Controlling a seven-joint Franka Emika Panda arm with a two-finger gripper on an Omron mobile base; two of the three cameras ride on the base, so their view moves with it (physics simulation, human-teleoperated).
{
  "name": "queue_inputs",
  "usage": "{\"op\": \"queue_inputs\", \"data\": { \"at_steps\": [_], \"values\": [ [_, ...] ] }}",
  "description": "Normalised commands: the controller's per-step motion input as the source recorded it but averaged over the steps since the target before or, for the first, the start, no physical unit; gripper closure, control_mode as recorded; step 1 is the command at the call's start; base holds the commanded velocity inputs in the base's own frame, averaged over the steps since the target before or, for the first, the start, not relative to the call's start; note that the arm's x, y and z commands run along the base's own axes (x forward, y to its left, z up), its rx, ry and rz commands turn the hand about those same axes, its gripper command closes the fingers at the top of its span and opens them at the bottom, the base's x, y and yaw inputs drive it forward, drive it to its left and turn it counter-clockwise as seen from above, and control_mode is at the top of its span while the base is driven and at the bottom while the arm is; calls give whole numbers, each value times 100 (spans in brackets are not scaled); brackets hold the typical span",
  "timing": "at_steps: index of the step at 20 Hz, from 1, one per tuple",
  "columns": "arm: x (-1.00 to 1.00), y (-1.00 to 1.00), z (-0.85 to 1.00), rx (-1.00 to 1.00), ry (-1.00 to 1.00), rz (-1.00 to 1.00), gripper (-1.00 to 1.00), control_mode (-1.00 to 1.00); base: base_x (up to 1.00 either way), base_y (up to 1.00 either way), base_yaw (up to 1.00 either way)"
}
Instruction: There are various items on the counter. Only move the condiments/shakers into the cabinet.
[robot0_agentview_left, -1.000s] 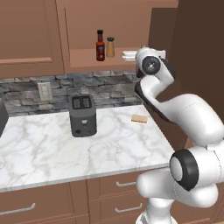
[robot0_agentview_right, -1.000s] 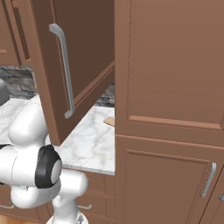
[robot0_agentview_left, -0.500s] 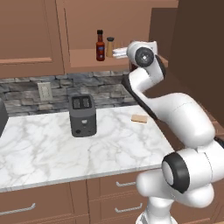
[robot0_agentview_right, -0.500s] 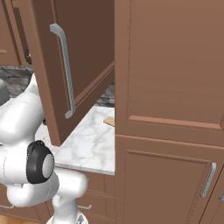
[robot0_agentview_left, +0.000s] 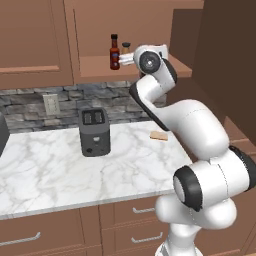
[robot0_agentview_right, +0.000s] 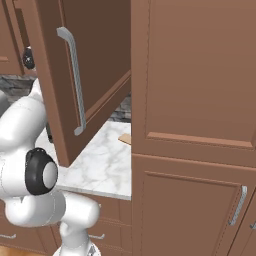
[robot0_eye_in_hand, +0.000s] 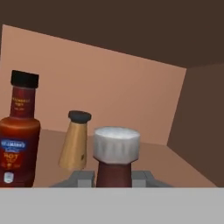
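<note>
With the arm reaching up into the cabinet (robot0_agentview_left: 150, 30), the jaws are clenched on the pale-capped bottle (robot0_eye_in_hand: 114, 162), just below its cap. It looks small, light, rigid and probably slick, so that high pinch seems sound. Upright it stands, cap up, near the shelf's right end, beside the shaker (robot0_eye_in_hand: 76, 141) and the red-labelled bottle (robot0_eye_in_hand: 17, 131).

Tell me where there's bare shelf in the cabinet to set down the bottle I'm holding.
Bare shelf lies on the hand view's right, between the pale-capped bottle in the gripper and the cabinet's side wall. The left is crowded: the tan shaker and the red-labelled bottle stand close together there.
</note>
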Motion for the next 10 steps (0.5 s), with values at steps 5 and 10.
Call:
{"op": "queue_inputs", "data": {
  "at_steps": [5,10],
  "values": [
    [38,-33,12,18,0,3,100,-100,0,0,0],
    [16,-1,13,1,0,0,100,-100,0,0,0]
  ]
}}
